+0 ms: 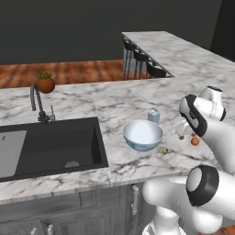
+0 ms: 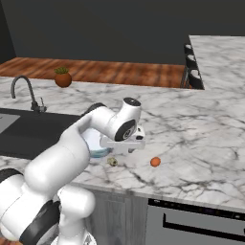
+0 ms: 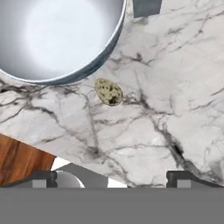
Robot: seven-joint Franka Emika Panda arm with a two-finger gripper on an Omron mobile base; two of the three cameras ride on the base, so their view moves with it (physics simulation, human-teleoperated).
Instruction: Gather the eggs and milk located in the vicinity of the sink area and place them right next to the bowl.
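A small speckled yellowish-tan egg (image 3: pixel 108 92) lies on the white marbled surface (image 3: pixel 175 87) just beside the wide pale blue bowl (image 1: pixel 142 135); the small blue-grey milk carton (image 1: pixel 153 115) stands behind it. Placement looks complete; retreating seems next. The pincer (image 3: pixel 112 177) hangs above, spread wide, holding nothing.

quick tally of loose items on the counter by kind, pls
bowl: 1
milk carton: 1
speckled egg: 1
small orange egg: 1
potted plant: 1
Total: 5
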